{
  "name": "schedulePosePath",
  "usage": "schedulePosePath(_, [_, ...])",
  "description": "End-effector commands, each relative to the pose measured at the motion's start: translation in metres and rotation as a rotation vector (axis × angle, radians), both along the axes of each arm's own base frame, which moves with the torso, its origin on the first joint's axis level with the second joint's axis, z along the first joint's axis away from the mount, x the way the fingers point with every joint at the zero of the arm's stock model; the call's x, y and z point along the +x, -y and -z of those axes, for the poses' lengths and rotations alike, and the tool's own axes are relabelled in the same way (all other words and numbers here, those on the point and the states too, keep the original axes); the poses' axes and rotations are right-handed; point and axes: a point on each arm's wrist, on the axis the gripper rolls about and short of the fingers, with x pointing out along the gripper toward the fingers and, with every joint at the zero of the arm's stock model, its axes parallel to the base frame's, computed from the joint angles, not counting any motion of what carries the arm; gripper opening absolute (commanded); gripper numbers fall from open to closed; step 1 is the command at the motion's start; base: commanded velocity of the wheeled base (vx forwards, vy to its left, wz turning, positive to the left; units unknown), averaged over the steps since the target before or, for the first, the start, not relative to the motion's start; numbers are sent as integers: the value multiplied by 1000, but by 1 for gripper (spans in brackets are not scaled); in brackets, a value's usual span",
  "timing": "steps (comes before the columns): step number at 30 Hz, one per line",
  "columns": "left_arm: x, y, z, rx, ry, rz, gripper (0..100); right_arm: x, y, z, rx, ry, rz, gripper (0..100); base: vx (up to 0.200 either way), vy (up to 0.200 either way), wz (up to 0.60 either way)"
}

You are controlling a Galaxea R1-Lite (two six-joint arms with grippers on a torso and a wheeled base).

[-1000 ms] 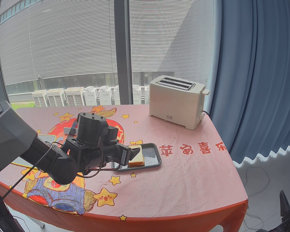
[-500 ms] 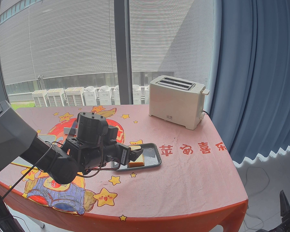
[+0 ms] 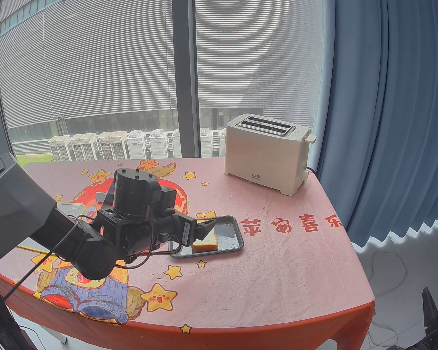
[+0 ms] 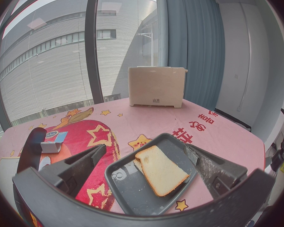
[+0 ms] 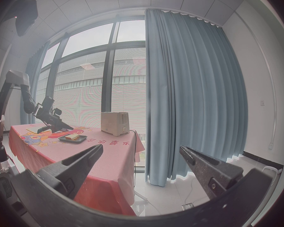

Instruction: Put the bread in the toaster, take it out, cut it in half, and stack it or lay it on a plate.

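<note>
hovering just over the grey tray [image 4: 129, 189], the left gripper [image 4: 145, 149] spreads its fingers wide either side of the bread [image 4: 161, 171], which lies flat in the tray; the head view half hides that slice behind the gripper. the right gripper [image 5: 141, 148] hangs wide open well off the table [image 3: 277, 278], facing the toaster [image 5: 114, 123].

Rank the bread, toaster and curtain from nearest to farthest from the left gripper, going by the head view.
1. Bread, on the tray, right at the open left gripper.
2. Toaster, at the table's far right corner by the window.
3. Curtain, behind the toaster and past the table's right edge.
</note>
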Motion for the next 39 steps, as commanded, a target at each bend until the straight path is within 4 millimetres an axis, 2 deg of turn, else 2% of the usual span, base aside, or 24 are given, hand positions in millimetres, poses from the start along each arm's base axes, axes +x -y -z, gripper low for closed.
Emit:
schedulePosePath(1, [-3, -2, 3, -4, 12, -7, 100, 0, 0, 5, 0, 0, -1, 100, 0, 0, 0])
schedulePosePath(11, [-20, -13, 11, 7, 56, -58, 100, 0, 0, 5, 0, 0, -1, 100, 0, 0, 0])
schedulePosePath(27, [-68, -44, -23, -32, 206, -142, 100, 0, 0, 5, 0, 0, -1, 100, 0, 0, 0])
schedulePosePath(34, [-74, -58, -32, -32, 255, -206, 100, 0, 0, 5, 0, 0, -1, 100, 0, 0, 0])
schedulePosePath(39, [-70, -74, -37, -71, 337, -278, 100, 0, 0, 5, 0, 0, -1, 100, 0, 0, 0])
